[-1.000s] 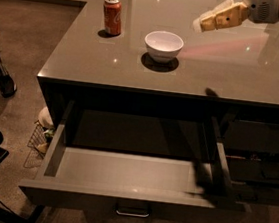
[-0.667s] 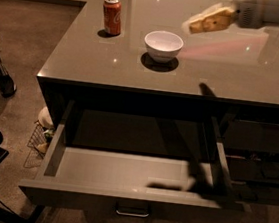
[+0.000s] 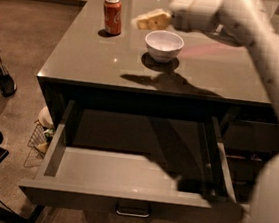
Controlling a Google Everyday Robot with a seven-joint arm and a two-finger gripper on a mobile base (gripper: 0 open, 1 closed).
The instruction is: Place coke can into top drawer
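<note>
The top drawer (image 3: 104,169) is pulled well out below the countertop (image 3: 90,57). Its grey floor is bare and its silver handle (image 3: 132,212) faces you, so the receiving end looks ready. That lets you give your attention to the pickup.

The coke can (image 3: 112,15) stands upright at the back left of the countertop, apart from everything else. The white bowl (image 3: 163,45) sits to its right, nearer the front edge. The bowl is the obstacle here. Any path from the right has to pass over or behind it.

Your gripper (image 3: 151,19) hangs above the countertop behind the bowl's far rim, between bowl and can, and points left toward the can. It has no hold on the can, which stands free just to its left. The gripper is fully open.

The arm (image 3: 268,45) reaches in from the right at a low slant, which suits a side-on grasp (my reading, not a certainty).

A second ago the gripper was well to the right of the bowl, near the back right of the countertop. It has since swept left past the bowl. The arm now fills much more of the right side, and its shadow has spread across the countertop and into the drawer. Can, bowl and drawer lie where they did.
</note>
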